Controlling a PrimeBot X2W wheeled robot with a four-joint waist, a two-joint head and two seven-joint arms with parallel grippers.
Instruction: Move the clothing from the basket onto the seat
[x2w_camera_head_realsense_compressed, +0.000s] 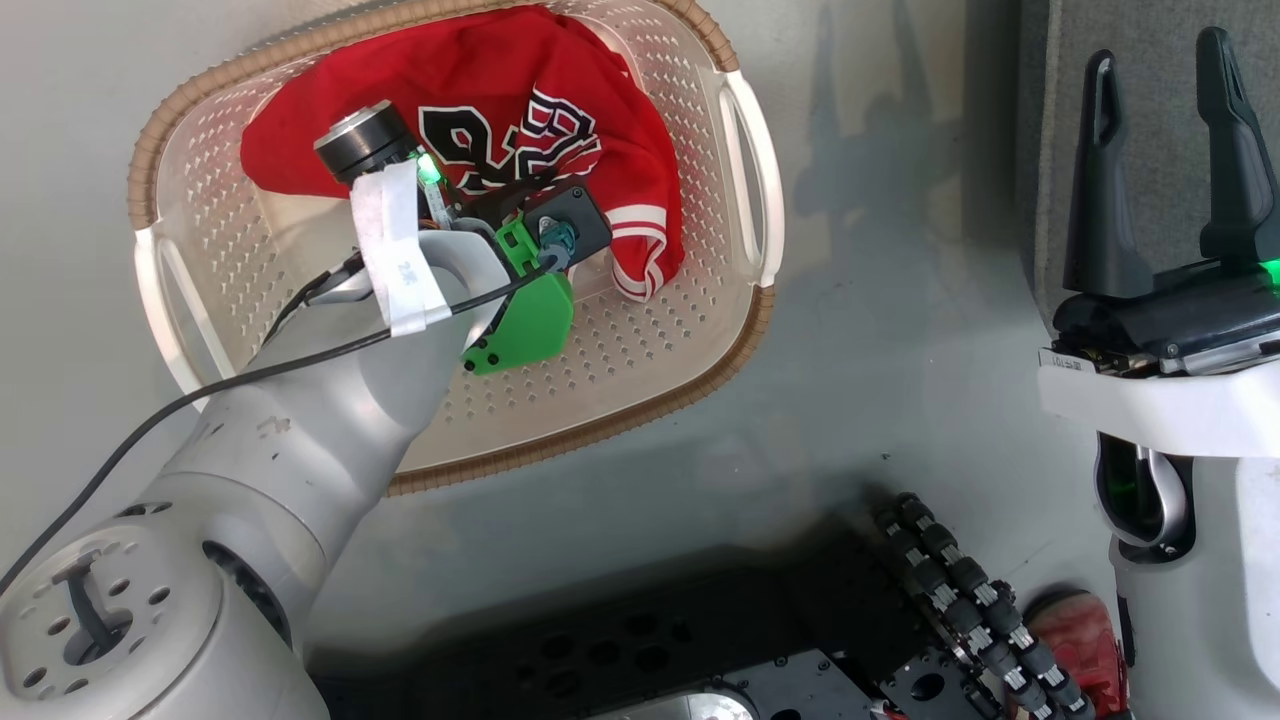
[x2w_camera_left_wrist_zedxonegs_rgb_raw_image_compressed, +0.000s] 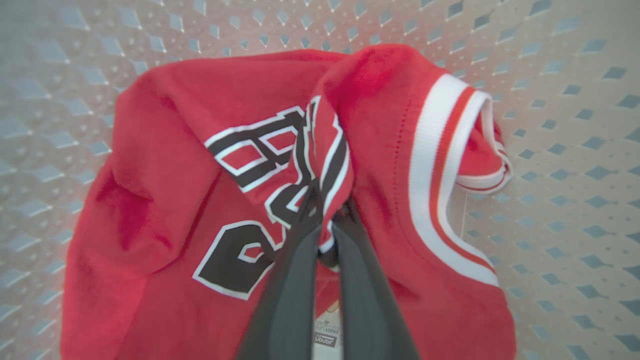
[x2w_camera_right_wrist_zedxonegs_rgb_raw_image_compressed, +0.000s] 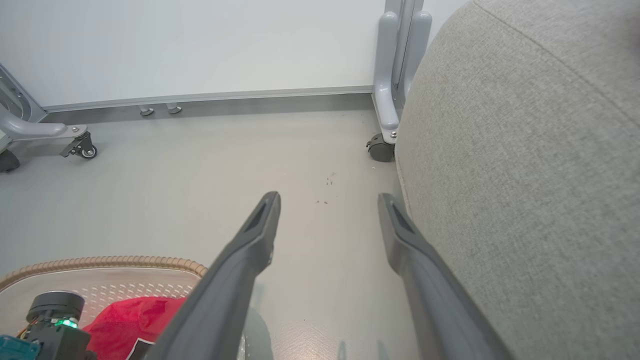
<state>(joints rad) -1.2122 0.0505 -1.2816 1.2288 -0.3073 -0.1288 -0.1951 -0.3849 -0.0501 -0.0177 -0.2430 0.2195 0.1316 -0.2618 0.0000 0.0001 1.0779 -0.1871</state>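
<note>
Left tool (x2w_camera_left_wrist_zedxonegs_rgb_raw_image_compressed: 325, 235) pressed together, pinching raised fold of red jersey (x2w_camera_left_wrist_zedxonegs_rgb_raw_image_compressed: 165, 150) at lettering. Mid-cloth grip, so whole garment should lift clear in one go. Jersey lies crumpled in far half of basket (x2w_camera_head_realsense_compressed: 650, 410), which sits on floor (x2w_camera_right_wrist_zedxonegs_rgb_raw_image_compressed: 200, 175); near half shows bare perforated bottom. Right tool (x2w_camera_head_realsense_compressed: 1158, 60) spread, holding nothing, parked beside grey seat (x2w_camera_right_wrist_zedxonegs_rgb_raw_image_compressed: 525, 150), out of way.

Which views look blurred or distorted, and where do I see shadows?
Head view: sharp, with faint shadows on the floor right of the basket. Left wrist view: the left gripper is blurred near the lens, the jersey soft, the basket's holes stretched toward the edges. Right wrist view: even light, sharp seat.
</note>
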